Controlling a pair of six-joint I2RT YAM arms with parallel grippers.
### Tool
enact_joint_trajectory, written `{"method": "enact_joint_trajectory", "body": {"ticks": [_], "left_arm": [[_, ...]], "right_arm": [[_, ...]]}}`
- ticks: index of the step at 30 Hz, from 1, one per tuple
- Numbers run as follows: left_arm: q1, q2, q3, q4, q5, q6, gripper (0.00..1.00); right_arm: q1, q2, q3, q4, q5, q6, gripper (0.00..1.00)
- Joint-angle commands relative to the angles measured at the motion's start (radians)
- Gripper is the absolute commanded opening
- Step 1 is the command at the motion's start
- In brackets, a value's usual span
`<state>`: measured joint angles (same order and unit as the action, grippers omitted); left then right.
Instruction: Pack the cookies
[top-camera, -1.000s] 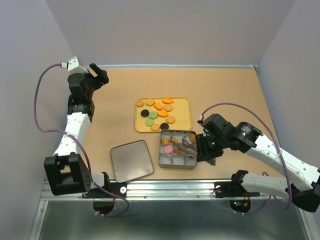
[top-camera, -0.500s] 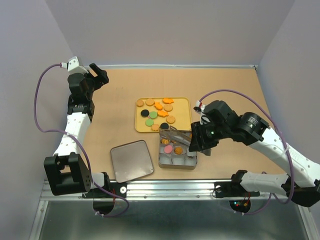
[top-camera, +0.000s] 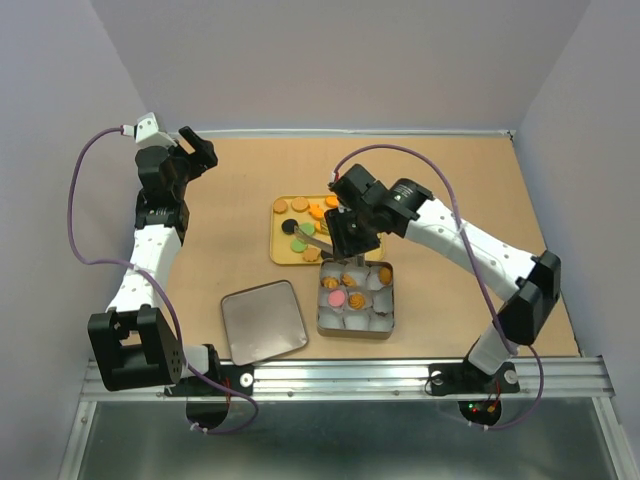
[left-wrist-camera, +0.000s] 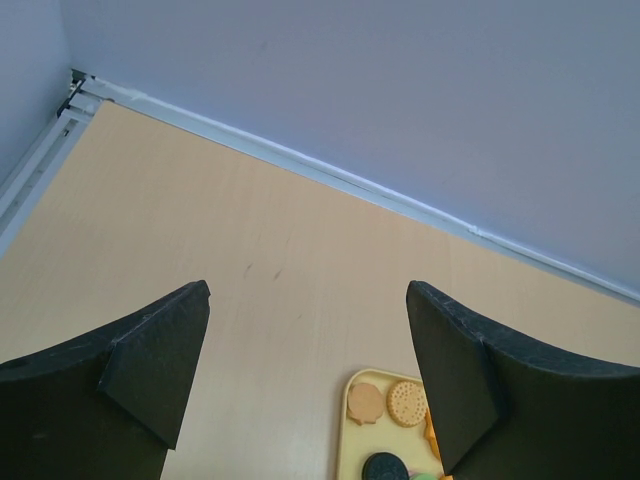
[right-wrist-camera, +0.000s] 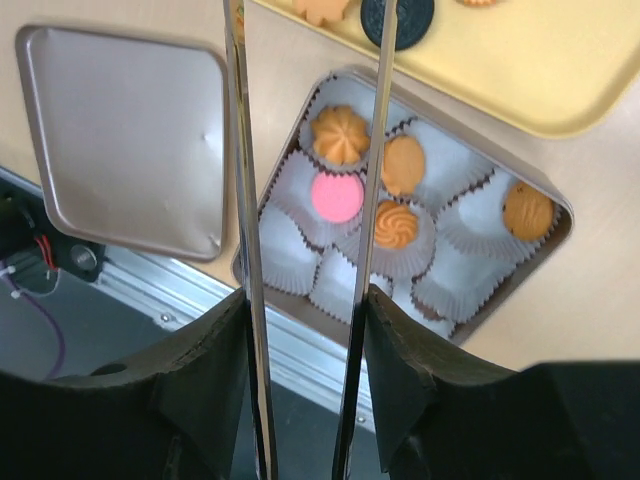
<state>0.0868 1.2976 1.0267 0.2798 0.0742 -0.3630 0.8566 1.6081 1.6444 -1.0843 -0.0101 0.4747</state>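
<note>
- The right gripper (right-wrist-camera: 305, 300) is clamped narrowly on metal tongs (right-wrist-camera: 243, 200), with a black finger outside each blade; the blades stand apart and nothing lies between them where the wrist view shows them
- That view cuts the tong tips off at its top edge; the top view puts them over the near-left part of the yellow tray (top-camera: 279, 255), too small to tell whether they hold anything
- Below the blades is the open tin (top-camera: 352, 331), by the table's (top-camera: 470, 180) near edge, with four tan-orange cookies (right-wrist-camera: 392, 224) and a pink cookie (right-wrist-camera: 337, 196) in white paper cups (right-wrist-camera: 285, 255)
- More cookies, tan-orange, black and green, lie on the tray
- A narrow strip of table parts tin from tray; the lid (top-camera: 263, 320) lies just left of the tin, close to the metal rail (top-camera: 350, 372)
- Bare tabletop runs right of tin and tray, and beyond the tray to the walls (top-camera: 330, 60)
- The left gripper (left-wrist-camera: 308, 300) gapes wide with nothing in it, raised by the far-left corner, which only its own view shows close
</note>
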Motion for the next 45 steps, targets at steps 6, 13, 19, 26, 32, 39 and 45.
{"method": "enact_joint_trajectory", "body": {"ticks": [6,13,19,26,32,39,45], "left_arm": [[0.004,-0.043,-0.007,0.042,0.006,0.015,0.91],[0.005,-0.037,-0.004,0.042,0.009,0.013,0.91],[0.005,-0.031,-0.004,0.041,0.009,0.015,0.91],[0.004,-0.021,-0.001,0.039,0.012,0.013,0.91],[0.005,-0.021,-0.002,0.038,0.010,0.015,0.91],[0.004,-0.021,0.001,0.041,0.013,0.013,0.91],[0.004,-0.017,0.003,0.039,0.022,0.010,0.91]], "right_arm": [[-0.065,0.140,0.101,0.090,0.081,-0.094,0.50],[-0.080,0.179,0.098,0.123,0.094,-0.117,0.50],[-0.108,0.202,0.094,0.133,0.090,-0.145,0.48],[-0.126,0.217,0.068,0.153,0.102,-0.166,0.47],[-0.137,0.223,0.052,0.153,0.094,-0.177,0.47],[-0.139,0.147,-0.026,0.153,0.067,-0.139,0.47],[-0.139,0.078,-0.092,0.153,0.048,-0.119,0.47]]}}
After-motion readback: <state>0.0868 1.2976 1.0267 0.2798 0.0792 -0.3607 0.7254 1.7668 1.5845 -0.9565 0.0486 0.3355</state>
